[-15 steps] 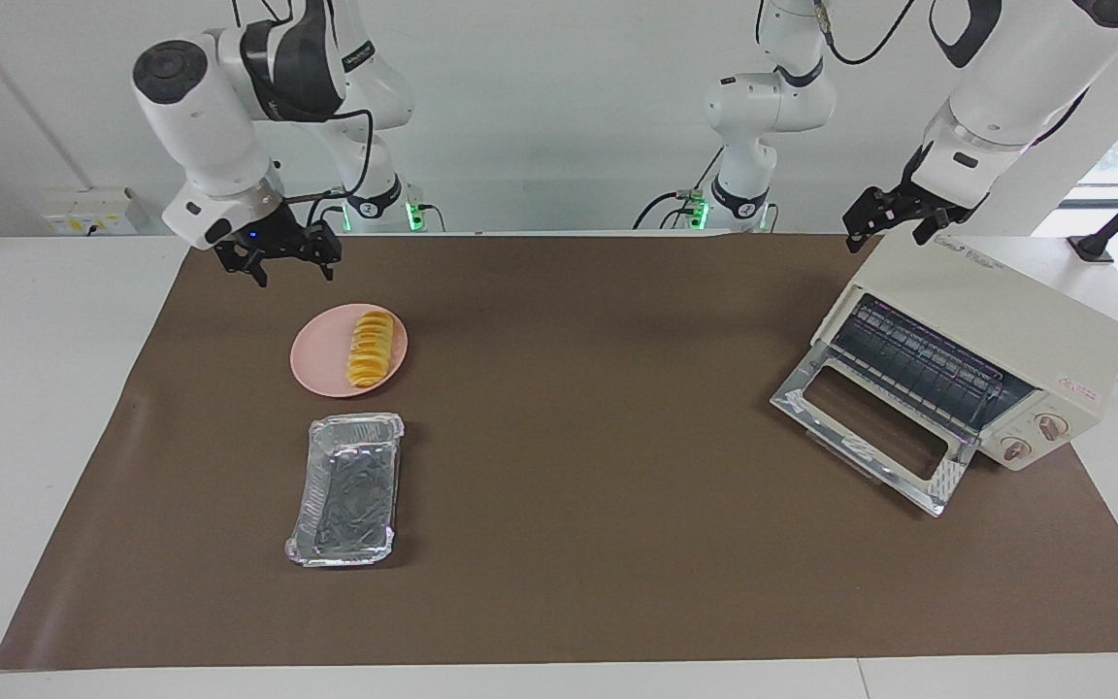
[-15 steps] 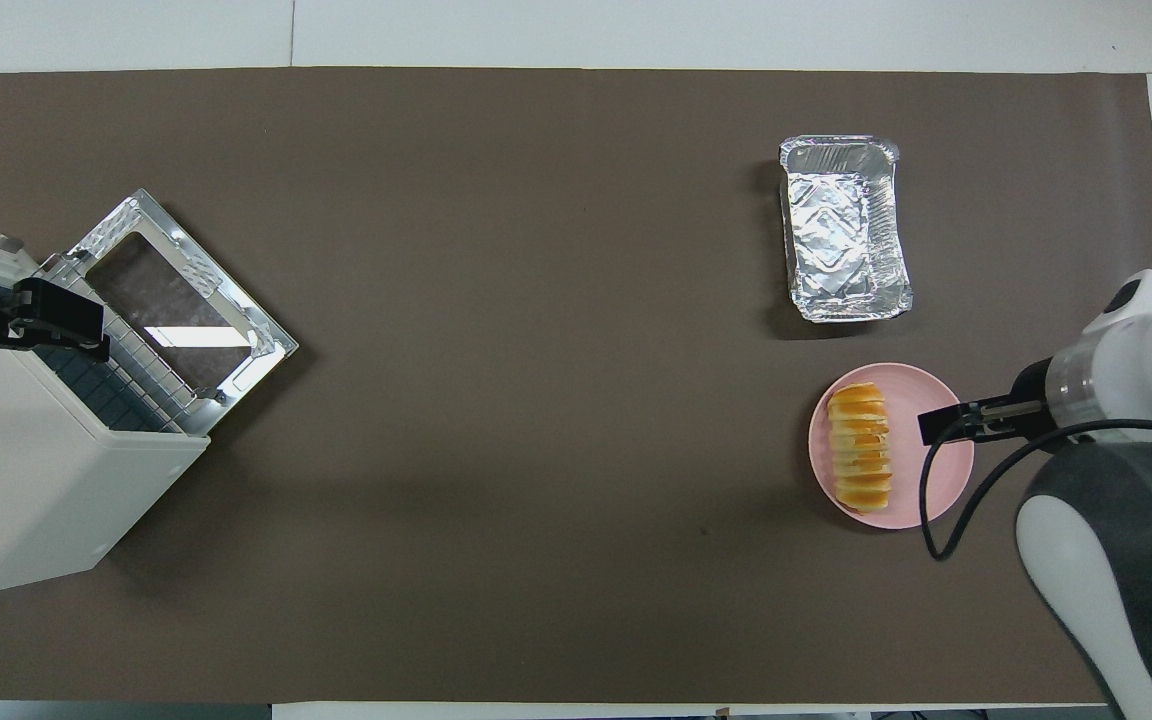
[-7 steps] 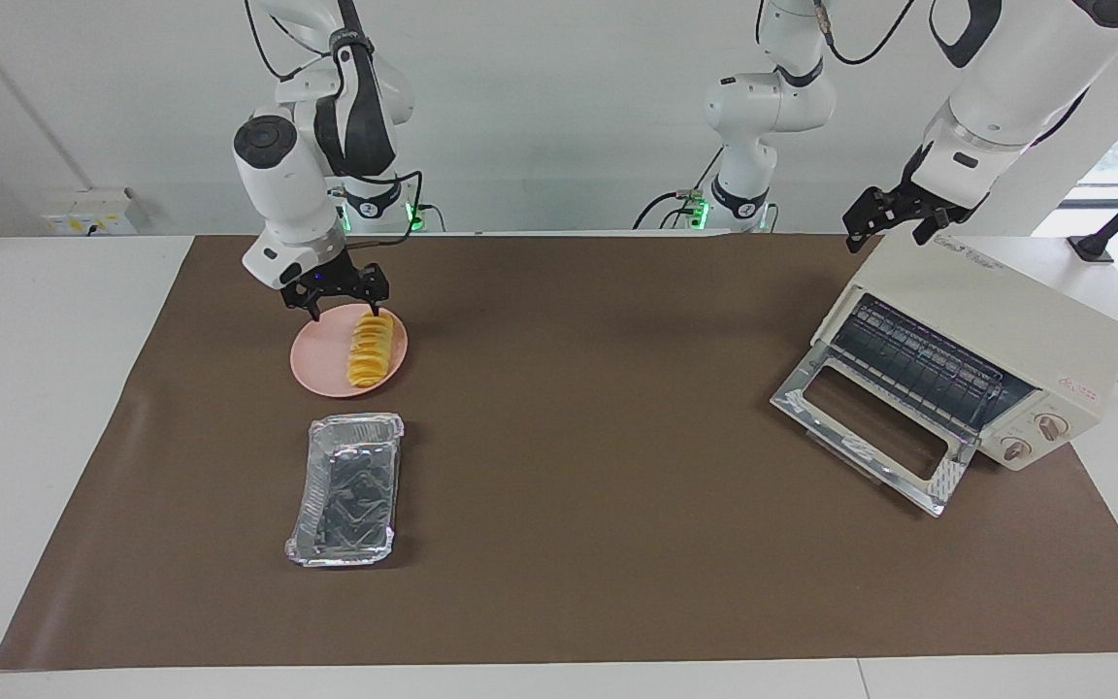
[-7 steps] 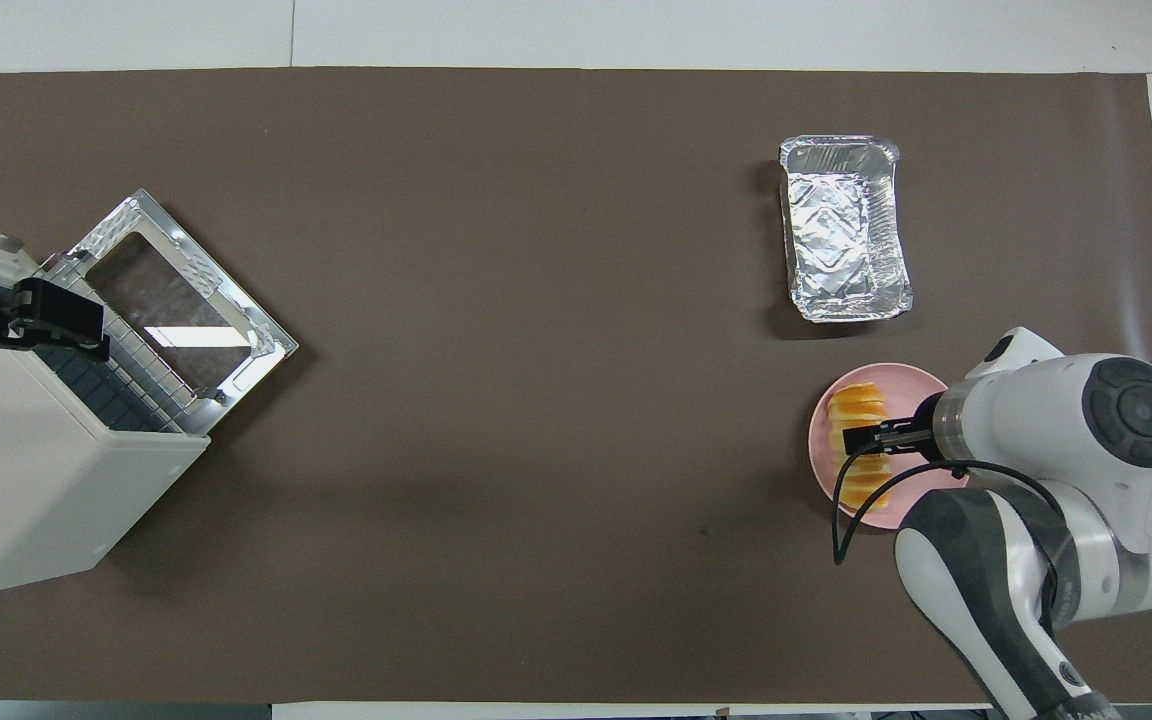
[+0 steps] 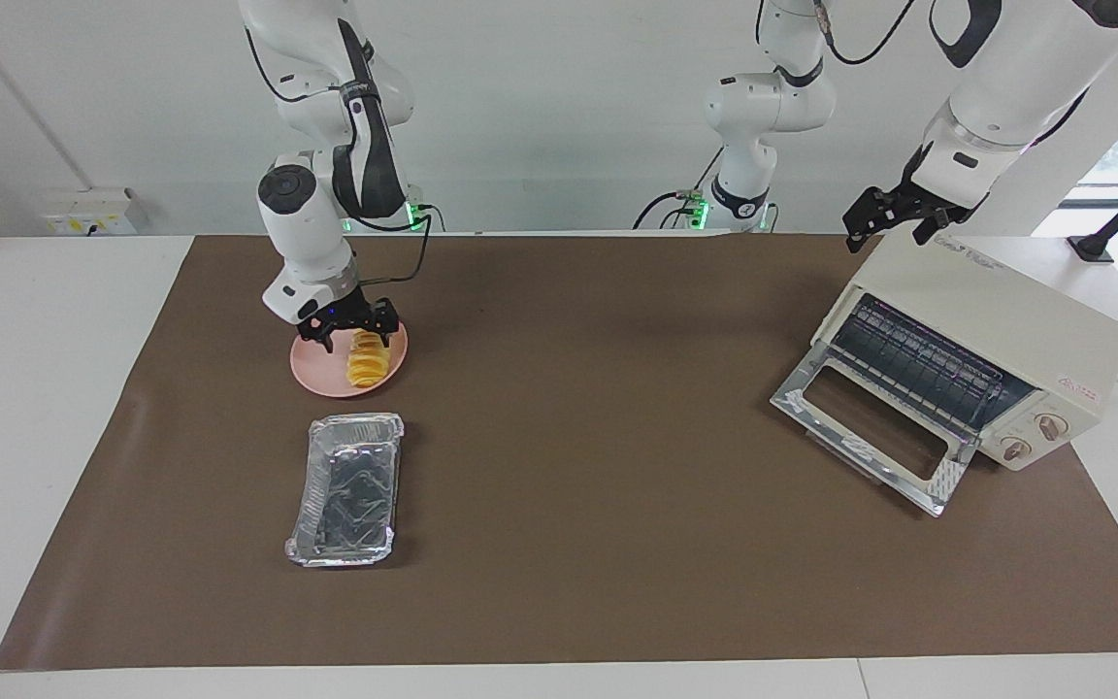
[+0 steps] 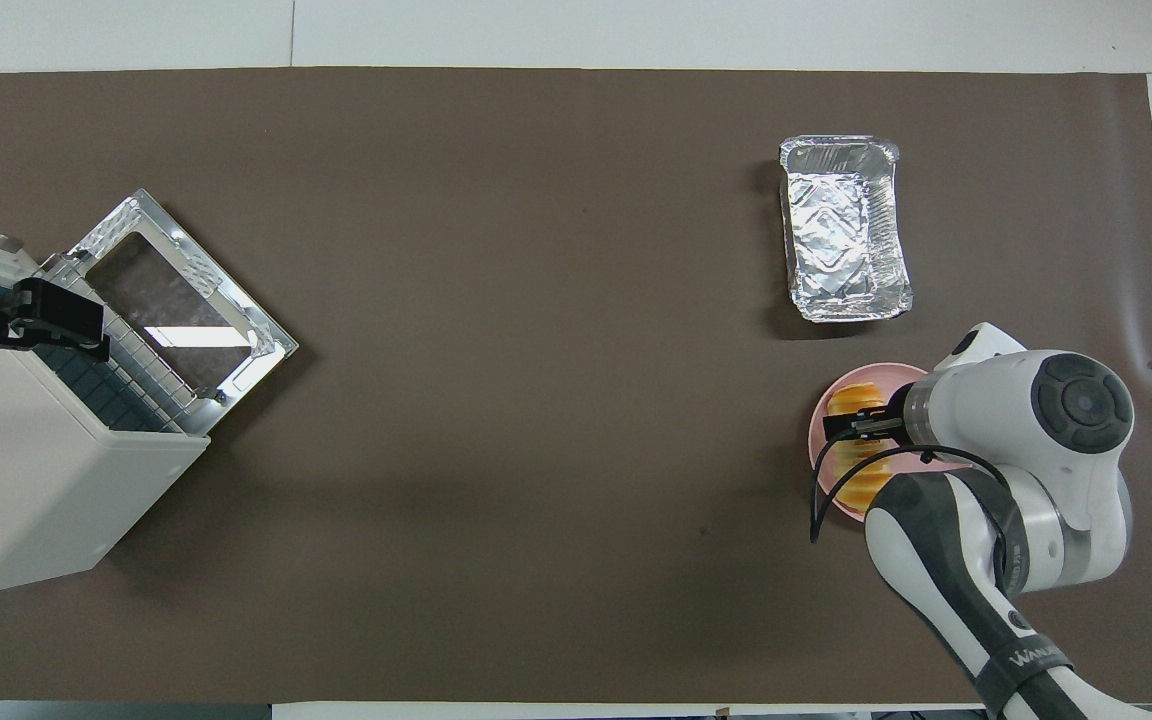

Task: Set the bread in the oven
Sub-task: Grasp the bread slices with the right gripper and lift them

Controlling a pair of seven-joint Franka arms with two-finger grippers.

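Note:
The bread (image 5: 368, 363), a ridged golden-yellow loaf, lies on a pink plate (image 5: 312, 371) toward the right arm's end of the table. My right gripper (image 5: 357, 340) is low over the loaf's middle, open, with a finger on either side. From overhead the right gripper (image 6: 861, 428) and its wrist cover the middle of the bread (image 6: 854, 400) on the plate (image 6: 816, 440). The cream oven (image 5: 996, 311) stands at the left arm's end with its glass door (image 5: 870, 427) dropped open. My left gripper (image 5: 894, 221) waits open above the oven's top.
A silver foil tray (image 5: 345, 490) lies on the brown mat farther from the robots than the plate, also seen as the foil tray (image 6: 844, 230) from overhead. The oven (image 6: 26, 480) sits angled, its door (image 6: 186, 300) opening toward the mat's middle.
My right gripper has swung from beside the plate to over the bread and come down around its middle. The left arm has stayed still.

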